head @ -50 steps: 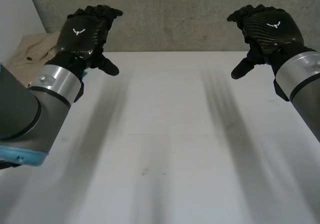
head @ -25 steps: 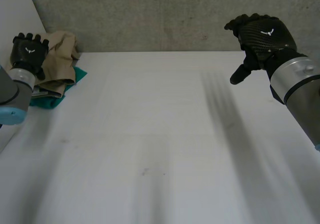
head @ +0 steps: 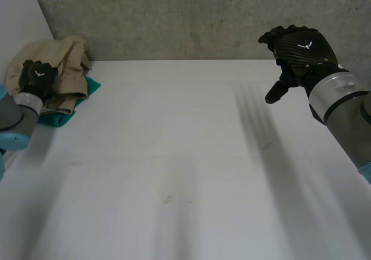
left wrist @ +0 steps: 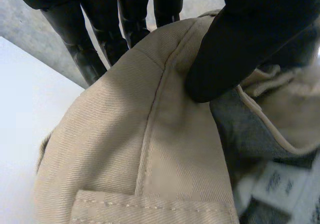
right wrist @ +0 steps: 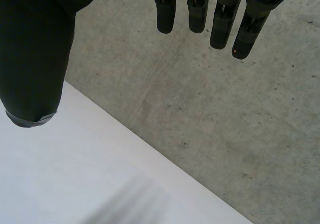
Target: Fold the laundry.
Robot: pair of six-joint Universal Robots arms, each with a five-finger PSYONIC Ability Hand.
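Beige garment (left wrist: 125, 134) sits pinched between thumb and fingers of your left hand (left wrist: 225, 49), its wrist view shows; right hand (head: 301, 48) hangs open, empty.

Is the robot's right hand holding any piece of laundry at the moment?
No, the right hand hangs with relaxed fingers above the bare white table, with nothing between thumb and fingers.

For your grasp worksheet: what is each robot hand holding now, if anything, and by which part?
The left hand pinches a raised fold of the beige garment between thumb and fingers. The right hand is open and holds nothing.
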